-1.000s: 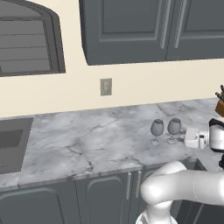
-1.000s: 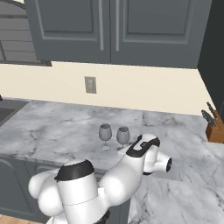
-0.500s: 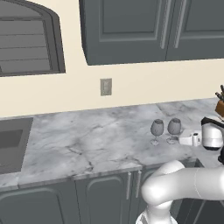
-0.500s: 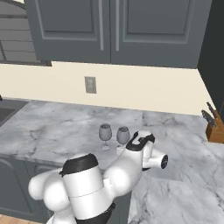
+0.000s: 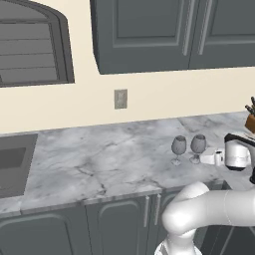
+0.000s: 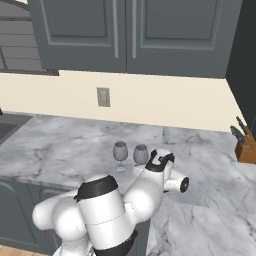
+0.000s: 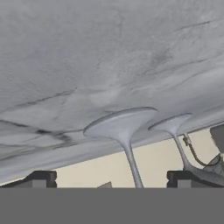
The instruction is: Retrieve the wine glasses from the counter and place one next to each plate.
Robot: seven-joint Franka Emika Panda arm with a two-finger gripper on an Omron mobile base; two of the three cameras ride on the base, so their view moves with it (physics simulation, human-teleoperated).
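Wine glasses upright side by side on the marble surface, my hand spread just beside them.

The left wine glass and the right wine glass stand close together, apart from each other, on the grey-veined surface below the dark wall cabinets. I see my hand low over the surface just to the right of the right glass, its tips wide apart and holding nothing. In the hand view the picture is rolled over: the two round feet sit against the marble and the nearer stem runs down between my two dark fingertips. A knife block stands well off to the right, a sink far left, and a wall outlet above.
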